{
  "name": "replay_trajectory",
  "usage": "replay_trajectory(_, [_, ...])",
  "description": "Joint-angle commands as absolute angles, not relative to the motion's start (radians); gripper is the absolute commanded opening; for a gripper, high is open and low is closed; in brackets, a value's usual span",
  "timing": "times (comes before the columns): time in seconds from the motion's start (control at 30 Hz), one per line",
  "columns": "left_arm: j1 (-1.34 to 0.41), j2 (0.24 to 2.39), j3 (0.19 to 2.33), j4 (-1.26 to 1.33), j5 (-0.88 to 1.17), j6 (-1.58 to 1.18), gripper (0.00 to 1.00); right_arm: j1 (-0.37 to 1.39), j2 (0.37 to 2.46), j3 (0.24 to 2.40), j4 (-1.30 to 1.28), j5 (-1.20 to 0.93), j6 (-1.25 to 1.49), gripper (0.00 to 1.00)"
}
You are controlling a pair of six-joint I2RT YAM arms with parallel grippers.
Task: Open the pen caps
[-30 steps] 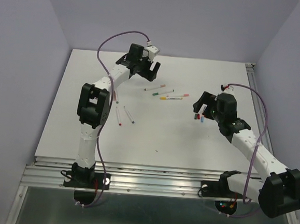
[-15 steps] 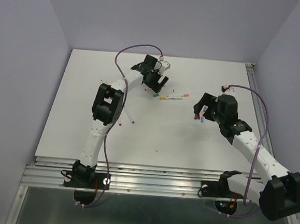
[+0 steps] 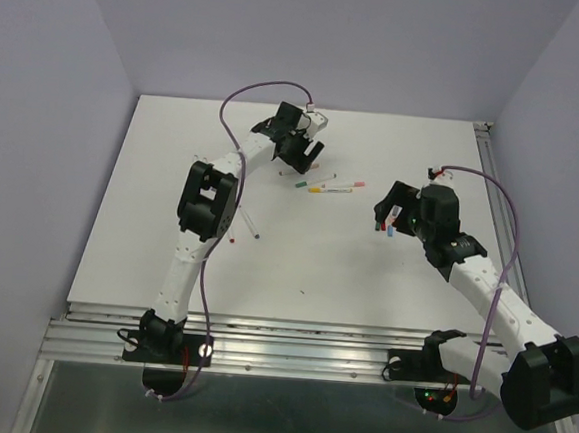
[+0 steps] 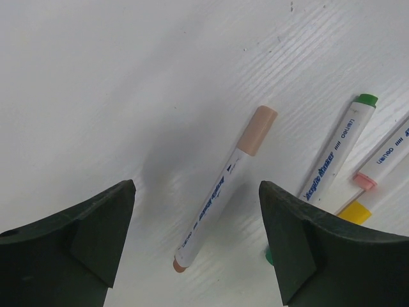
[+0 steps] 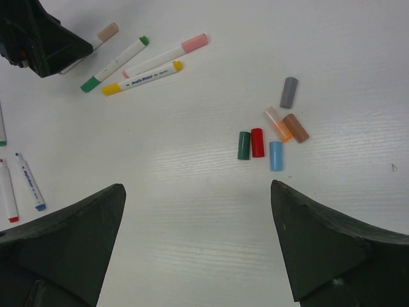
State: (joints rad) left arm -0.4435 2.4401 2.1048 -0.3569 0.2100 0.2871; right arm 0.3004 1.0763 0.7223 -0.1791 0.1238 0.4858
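Above a tan-capped pen point(image 4: 217, 198), the left gripper point(image 4: 197, 187) reaches far, jaws wide, empty; right gripper point(image 5: 197, 187) likewise over loose caps point(image 5: 257, 142).

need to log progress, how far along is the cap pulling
Done: six loose caps lie together, and uncapped pens lie nearby. In hand: the left tool hangs open over the beige-capped pen. Left: that pen plus the green pen, pink pen and yellow pen, all capped.

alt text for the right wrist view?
Six loose caps (grey, orange, brown, red, green, blue) lie clustered on the white table, ahead of the open right tool. At upper left, four capped pens lie by the left tool; more pens show at the left edge.
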Motion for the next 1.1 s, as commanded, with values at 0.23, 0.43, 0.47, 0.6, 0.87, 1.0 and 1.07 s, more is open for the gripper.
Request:
replay_trajectory(0.23, [-0.442, 2.499, 2.192, -0.419, 0.221, 0.327, 0.80, 0.295, 1.043, 0.701, -0.160, 0.161, 0.474, 1.00])
replay_trajectory(0.43, [-0.442, 2.523, 2.194, -0.471, 0.183, 0.328, 0.56, 0.293, 1.037, 0.695, -0.153, 0.172, 0.476, 1.00])
replay_trajectory(0.47, [-0.443, 2.526, 2.189, -0.479, 0.176, 0.330, 0.51, 0.293, 1.035, 0.695, -0.150, 0.172, 0.476, 1.00])
replay_trajectory(0.6, [-0.446, 2.530, 2.171, -0.503, 0.132, 0.350, 0.37, 0.293, 1.023, 0.693, -0.155, 0.183, 0.477, 1.00])
replay_trajectory(0.87, [-0.446, 2.534, 2.149, -0.500, 0.048, 0.311, 0.00, 0.295, 0.994, 0.678, -0.150, 0.195, 0.477, 1.00])
replay_trajectory(1.0, [-0.445, 2.474, 2.132, -0.445, 0.052, 0.270, 0.00, 0.293, 0.986, 0.670, -0.130, 0.175, 0.474, 1.00])
replay_trajectory(1.07, [-0.440, 2.421, 2.132, -0.410, 0.048, 0.227, 0.00, 0.293, 0.985, 0.669, -0.126, 0.143, 0.471, 1.00])
